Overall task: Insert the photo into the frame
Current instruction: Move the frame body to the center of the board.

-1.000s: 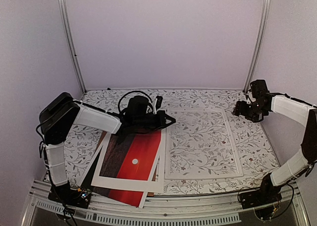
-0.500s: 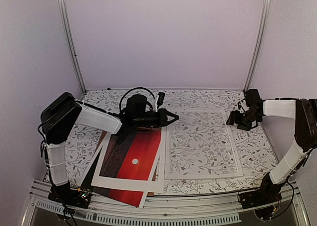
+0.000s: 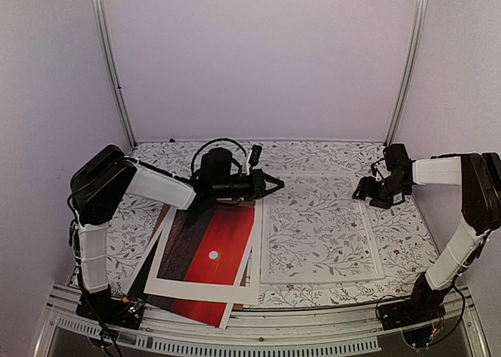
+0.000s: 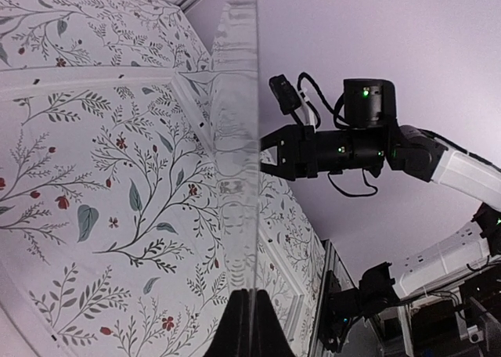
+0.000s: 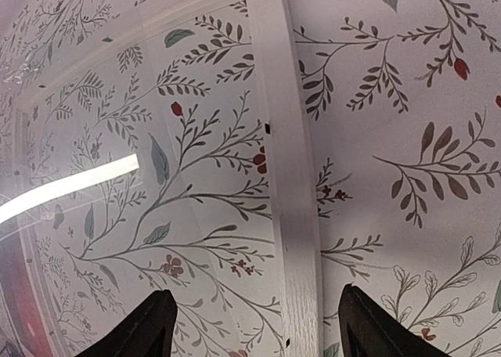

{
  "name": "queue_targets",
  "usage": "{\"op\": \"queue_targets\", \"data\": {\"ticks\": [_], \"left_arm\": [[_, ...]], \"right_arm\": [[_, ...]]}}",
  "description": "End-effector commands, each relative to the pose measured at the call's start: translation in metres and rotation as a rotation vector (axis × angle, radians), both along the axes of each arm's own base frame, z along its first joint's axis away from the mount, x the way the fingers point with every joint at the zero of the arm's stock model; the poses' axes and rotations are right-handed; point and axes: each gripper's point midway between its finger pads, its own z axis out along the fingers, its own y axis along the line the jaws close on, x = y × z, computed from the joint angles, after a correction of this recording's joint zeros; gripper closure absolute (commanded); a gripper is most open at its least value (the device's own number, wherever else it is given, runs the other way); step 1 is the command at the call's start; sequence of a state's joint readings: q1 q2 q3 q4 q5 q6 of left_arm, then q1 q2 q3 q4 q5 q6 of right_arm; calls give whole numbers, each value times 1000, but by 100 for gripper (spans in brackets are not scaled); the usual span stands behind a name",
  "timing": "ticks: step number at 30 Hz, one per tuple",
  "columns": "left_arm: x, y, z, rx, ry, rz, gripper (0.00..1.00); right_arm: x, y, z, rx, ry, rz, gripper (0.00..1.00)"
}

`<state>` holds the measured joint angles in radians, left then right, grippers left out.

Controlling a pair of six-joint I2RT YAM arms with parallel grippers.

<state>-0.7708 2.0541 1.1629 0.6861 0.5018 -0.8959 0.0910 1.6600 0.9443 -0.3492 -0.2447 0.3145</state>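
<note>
- Two hands are over the floral tabletop, one near each far corner of the frame.
- Left hand: clenched, raised just above the frame's far-left corner. In its wrist view the fingertips are pressed together on a clear pane, which is seen edge-on and runs away from them.
- Right hand: released, with its jaws well apart and nothing between them. It is low over the frame's right rail, near the far-right corner. Whether its fingertips touch the rail cannot be told.
- Frame: thin and white, lying right of centre on the tabletop, with the floral pattern showing through its middle.
- Photo: on the near-left of the tabletop, just left of the frame and outside it, slightly askew. Its red sky and small white sun show through the window of a white mat lying on top. A red corner pokes out past the mat's near edge.
</note>
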Motion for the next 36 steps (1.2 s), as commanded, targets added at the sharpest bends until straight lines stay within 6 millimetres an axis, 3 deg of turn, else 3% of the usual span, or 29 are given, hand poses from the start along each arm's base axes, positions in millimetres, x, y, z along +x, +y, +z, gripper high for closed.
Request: {"op": "queue_targets", "data": {"ticks": [1,10,14,23,36], "left_arm": [[7,-3,8,-9,-11,-10,99],[-2,9,32,-57,-136,-47,100],[-6,12,41,-116,-131,-61,100],[-6,4,51,-208,-33,-84,100],[16,-10,41,-179,83,0,100]], "right_arm": [[-1,8,5,35,-31,42,25],[-6,27,34,124,-173,142,24],[-4,19,42,93,-213,106,24],[0,4,37,23,-179,33,22],[0,0,48,12,-185,16,20]]}}
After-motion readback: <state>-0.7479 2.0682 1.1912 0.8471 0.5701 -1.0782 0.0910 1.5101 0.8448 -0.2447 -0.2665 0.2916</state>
